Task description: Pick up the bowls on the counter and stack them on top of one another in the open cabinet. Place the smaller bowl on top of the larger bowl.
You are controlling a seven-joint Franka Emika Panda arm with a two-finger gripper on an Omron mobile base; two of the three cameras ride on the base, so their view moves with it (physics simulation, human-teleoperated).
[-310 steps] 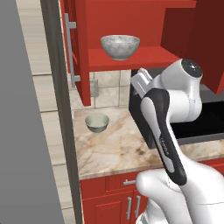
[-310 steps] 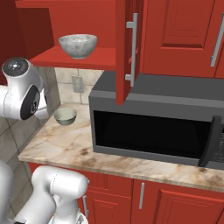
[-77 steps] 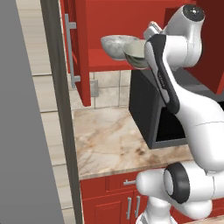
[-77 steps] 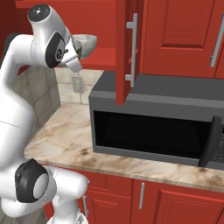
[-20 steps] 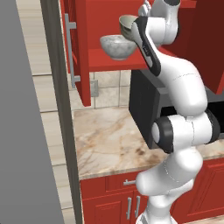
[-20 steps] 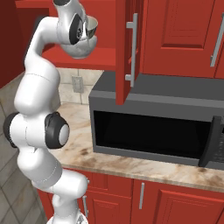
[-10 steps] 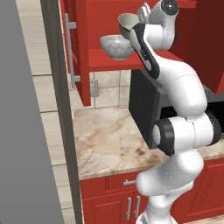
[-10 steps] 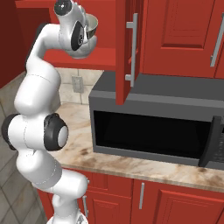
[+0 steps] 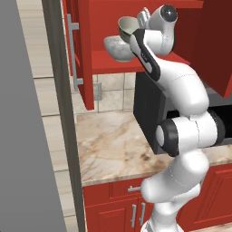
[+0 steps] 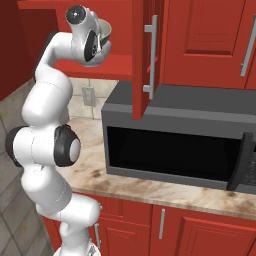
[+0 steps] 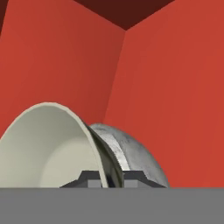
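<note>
Lifted higher inside the open cabinet (image 9: 149, 59), the gripper (image 11: 108, 181) pinches the smaller bowl (image 9: 127, 26) by its thin rim; rigid, light, likely slippery, it hangs tilted just above the larger bowl (image 9: 117, 48).

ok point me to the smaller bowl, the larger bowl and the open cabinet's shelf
smaller bowl (image 9: 128, 26), left base view, its pale inside
larger bowl (image 9: 116, 49), left base view, its marbled outer wall
open cabinet shelf (image 9: 106, 62), left base view, bare red top near the front edge
</note>
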